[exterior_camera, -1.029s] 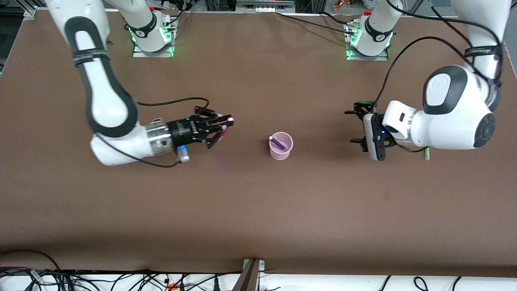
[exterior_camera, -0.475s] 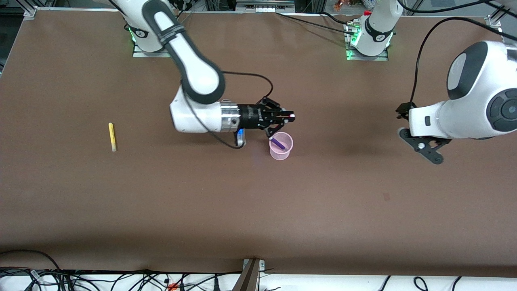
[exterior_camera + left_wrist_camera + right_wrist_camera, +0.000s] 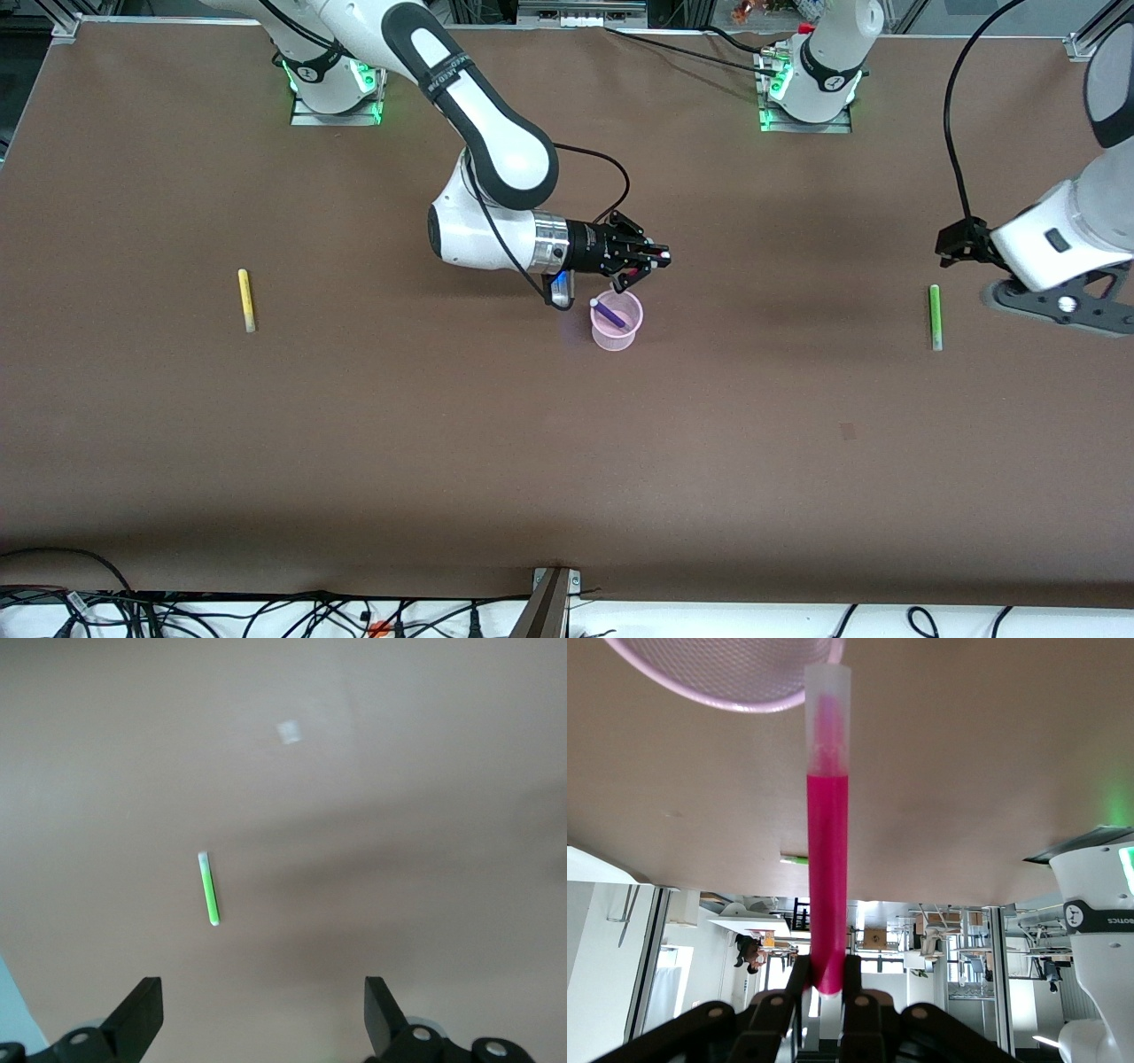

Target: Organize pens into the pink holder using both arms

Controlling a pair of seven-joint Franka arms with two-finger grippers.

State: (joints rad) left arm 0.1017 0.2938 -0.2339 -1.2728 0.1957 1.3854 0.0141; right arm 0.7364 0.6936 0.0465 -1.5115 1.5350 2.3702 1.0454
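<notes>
**Magenta pen at the holder rim: insertion step**

Item: right tool (image 3: 657, 259), clenched on the magenta pen (image 3: 827, 877) by its upper end, as the right wrist view shows. It hangs over the bench (image 3: 567, 443) beside the pink holder (image 3: 617, 321), by the part of the rim farther from the front camera.

Item: pink holder, standing upright mid-bench. The purple pen (image 3: 609, 312) leans inside it, pale cap up.

Handling note (judgement): the pen's free capped end sits close to the holder's rim (image 3: 726, 682), not yet inside. A good insertion needs the pen tipped toward vertical, its leading end centred over the open mouth and clear of the purple pen, then lowered before letting go. A push against the wall could tip so light a cup.

Pose, right arm: reaches from its base out to mid-bench, forearm nearly level, wrist laid sideways so the fingers point along the bench toward the left arm's end.

Item: left tool (image 3: 261, 1014), released, fingers spread wide, empty. It hovers over the green pen (image 3: 934, 316), which lies flat at the left arm's end.

Item: yellow pen (image 3: 245, 299), flat on the bench at the right arm's end, untouched.
</notes>
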